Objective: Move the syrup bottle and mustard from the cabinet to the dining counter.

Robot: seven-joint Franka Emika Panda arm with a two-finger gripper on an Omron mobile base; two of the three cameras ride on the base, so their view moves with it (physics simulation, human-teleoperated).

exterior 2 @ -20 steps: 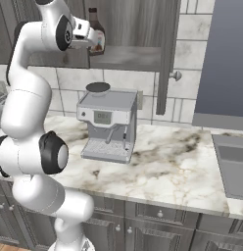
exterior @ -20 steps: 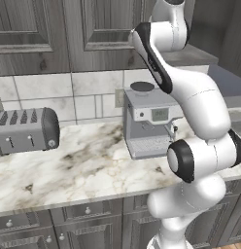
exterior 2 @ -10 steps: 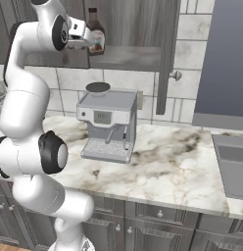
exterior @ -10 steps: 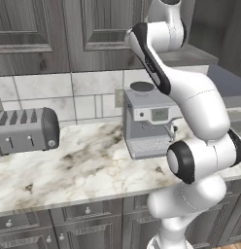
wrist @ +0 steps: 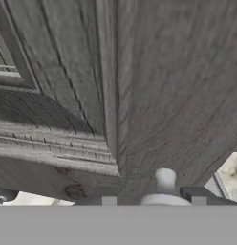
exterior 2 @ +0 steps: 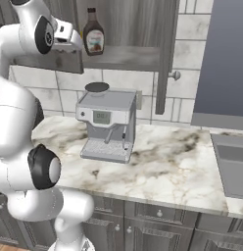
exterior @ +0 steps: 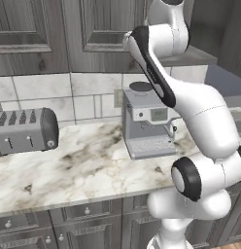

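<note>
Since a second ago the arm has sunk lower in the left base view, and in the right base view the gripper (exterior 2: 74,39) is drawing left of the syrup bottle (exterior 2: 93,37), which is standing on the cabinet (exterior 2: 128,56) shelf. In the hand view a pale knob (wrist: 164,181) is sitting between the tips; I cannot tell if they are clenching it. A slipping hold may be letting the hand draw away from the bottle.

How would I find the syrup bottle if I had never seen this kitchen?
Look up at the open cabinet on the wall, right above the grey coffee machine. The syrup bottle stands upright on its shelf, beside the robot's gripper. It is small and dark brown, with a dark cap and a pale label with red.
</note>
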